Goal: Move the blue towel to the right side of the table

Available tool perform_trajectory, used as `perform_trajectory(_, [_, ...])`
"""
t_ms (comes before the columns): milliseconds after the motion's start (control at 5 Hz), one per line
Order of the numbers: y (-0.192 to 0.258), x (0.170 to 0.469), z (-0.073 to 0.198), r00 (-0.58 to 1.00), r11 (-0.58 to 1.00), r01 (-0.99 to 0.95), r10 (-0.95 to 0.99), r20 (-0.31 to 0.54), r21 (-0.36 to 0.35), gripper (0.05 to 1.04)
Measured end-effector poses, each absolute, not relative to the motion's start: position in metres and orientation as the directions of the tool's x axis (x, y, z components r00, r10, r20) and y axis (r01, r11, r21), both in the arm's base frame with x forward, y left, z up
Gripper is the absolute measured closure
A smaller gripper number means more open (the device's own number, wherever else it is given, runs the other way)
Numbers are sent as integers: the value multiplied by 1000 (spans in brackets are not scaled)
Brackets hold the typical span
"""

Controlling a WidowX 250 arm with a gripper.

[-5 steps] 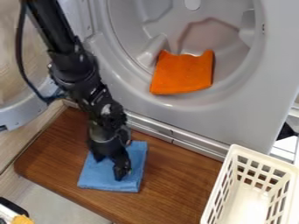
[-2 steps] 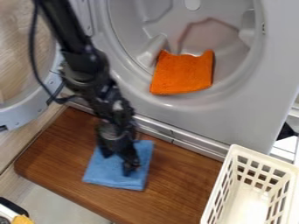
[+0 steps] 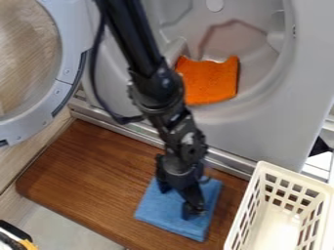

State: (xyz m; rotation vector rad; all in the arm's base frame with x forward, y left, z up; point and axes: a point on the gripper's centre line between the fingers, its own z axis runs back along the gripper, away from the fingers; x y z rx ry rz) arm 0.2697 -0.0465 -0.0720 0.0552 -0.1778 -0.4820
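The large grey appliance with a round drum opening [image 3: 281, 122] is set behind the work area, and little danger is posed by it unless the arm is swung back too far. The open round door with a grey rim [image 3: 73, 44] is more of a concern: the loose black cable [image 3: 93, 68] hangs near it and could be snagged if slack is lost. On the brown wooden table [image 3: 98, 171], the jointed black robot arm [image 3: 134, 34] is bent over the work. At the right, the white slotted plastic basket [image 3: 297, 176] is parted from the towel by a narrow strip of wood; if the move is overrun, it could be bumped or the cloth bunched against its wall. The flat, square blue towel [image 3: 163, 210] lies right of the table's middle, under the black gripper [image 3: 181, 203]. The gripper is wide open, not closed on cloth. Should the hold be weak, the towel could be left behind; should the downward pressure be heavy, it could be wrinkled.
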Motion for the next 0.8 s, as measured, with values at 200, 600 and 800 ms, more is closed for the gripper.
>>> perform_trajectory(200, [-66, 278, -67, 846, 866, 492, -500, 182, 91, 84])
perform_trajectory(600, [-72, 288, -59, 834, 862, 500, -505, 220, 85, 84])
perform_trajectory(800, [-74, 291, -26, 831, 871, 484, -489, 265, 90, 84])
